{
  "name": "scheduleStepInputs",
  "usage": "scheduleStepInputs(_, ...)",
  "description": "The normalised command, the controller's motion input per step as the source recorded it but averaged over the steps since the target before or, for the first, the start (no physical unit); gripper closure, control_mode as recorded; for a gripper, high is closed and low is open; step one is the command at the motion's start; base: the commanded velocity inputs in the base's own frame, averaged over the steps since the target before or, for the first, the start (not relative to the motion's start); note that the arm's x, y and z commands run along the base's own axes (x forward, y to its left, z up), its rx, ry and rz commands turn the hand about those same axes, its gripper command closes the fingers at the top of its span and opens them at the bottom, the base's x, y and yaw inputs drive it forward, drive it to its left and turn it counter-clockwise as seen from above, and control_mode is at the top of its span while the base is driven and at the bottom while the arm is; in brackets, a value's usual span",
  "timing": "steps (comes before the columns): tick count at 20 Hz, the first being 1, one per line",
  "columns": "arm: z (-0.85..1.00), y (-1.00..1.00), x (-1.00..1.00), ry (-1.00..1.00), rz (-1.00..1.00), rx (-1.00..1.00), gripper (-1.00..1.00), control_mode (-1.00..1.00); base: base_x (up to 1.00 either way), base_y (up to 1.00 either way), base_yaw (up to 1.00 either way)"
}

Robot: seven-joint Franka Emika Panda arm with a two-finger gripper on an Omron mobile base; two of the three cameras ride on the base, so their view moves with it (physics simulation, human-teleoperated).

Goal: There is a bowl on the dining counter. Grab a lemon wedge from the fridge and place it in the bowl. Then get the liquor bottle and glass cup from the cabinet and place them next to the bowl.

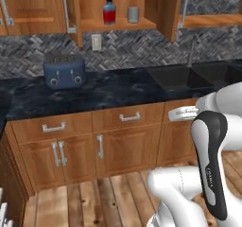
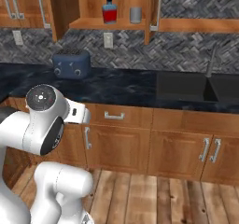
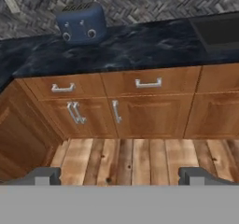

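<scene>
The gripper [image 3: 119, 175] hangs wide open and empty, aimed at the floor before the counter [image 1: 113, 91]. The bottle [image 1: 109, 10] and cup [image 1: 133, 14] stand near the open cabinet [image 1: 118, 23] shelf's front edge, still out of reach.

The white arm [image 1: 208, 141] is folded close above its base, elbow bent — the hand [image 3: 119, 175] tilts downward, fingers spread wide, holding nothing.

Wood cabinets [image 1: 125, 148], black counter [image 1: 104, 91], herringbone backsplash [image 2: 177, 50], plank floor [image 3: 135, 160], perhaps a faucet [image 2: 212, 59]
</scene>
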Motion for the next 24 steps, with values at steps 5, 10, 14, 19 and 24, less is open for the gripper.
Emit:
scheduleStepInputs(5, 0.00, 0.00, 0.00, 0.00, 0.00, 0.00, -1.00, 1.00, 1.00, 0.23, -0.03)
scheduleStepInputs(10, 0.00, 0.00, 0.00, 0.00, 0.00, 0.00, -1.00, 1.00, 1.00, 0.20, -0.06)
scheduleStepInputs(14, 0.00, 0.00, 0.00, 0.00, 0.00, 0.00, -1.00, 1.00, 1.00, 0.18, -0.05)
scheduleStepInputs(19, 0.00, 0.00, 0.00, 0.00, 0.00, 0.00, -1.00, 1.00, 0.95, 0.19, -0.08)
scheduleStepInputs(24, 0.00, 0.00, 0.00, 0.00, 0.00, 0.00, -1.00, 1.00, 0.61, 0.30, -0.08)
